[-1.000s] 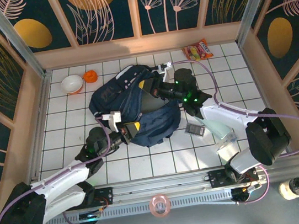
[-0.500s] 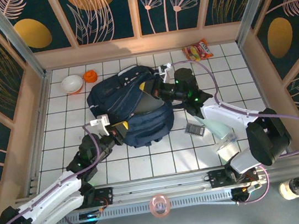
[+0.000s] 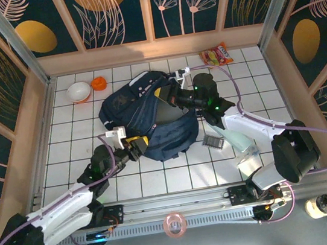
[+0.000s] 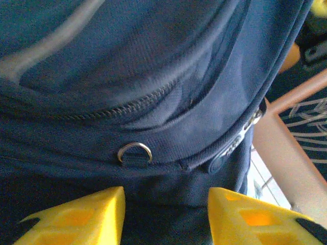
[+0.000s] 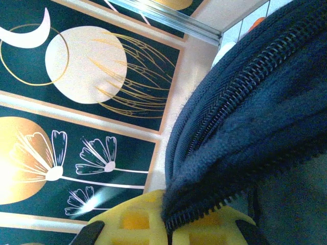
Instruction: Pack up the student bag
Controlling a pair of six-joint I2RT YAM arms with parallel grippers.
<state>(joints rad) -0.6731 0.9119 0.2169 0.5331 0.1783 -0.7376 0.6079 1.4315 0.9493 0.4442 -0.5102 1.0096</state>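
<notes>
The student bag [image 3: 145,125] lies mid-table, navy-blue and crumpled, with its main opening gaping toward the right. My right gripper [image 3: 167,95] is at the bag's upper right rim. In the right wrist view its yellow fingers [image 5: 134,220] are shut on the bag's zippered edge [image 5: 240,132], and the zip teeth run out from between them. My left gripper [image 3: 138,144] is against the bag's near left side. In the left wrist view it [image 4: 166,217] stands open, its yellow fingertips [image 4: 76,217] wide apart, with dark bag fabric [image 4: 153,76] and a small metal ring [image 4: 135,151] just ahead.
A white bowl [image 3: 79,92] and an orange item [image 3: 98,83] sit at the back left. A snack packet [image 3: 216,55] lies at the back right. A dark flat device [image 3: 214,142] and a pale bottle [image 3: 240,139] lie right of the bag. A tape roll [image 3: 175,224] rests on the front rail.
The left gripper pulled back from the bag and has now come forward against its near side again. The bag has shifted slightly right. The right gripper keeps its hold.
</notes>
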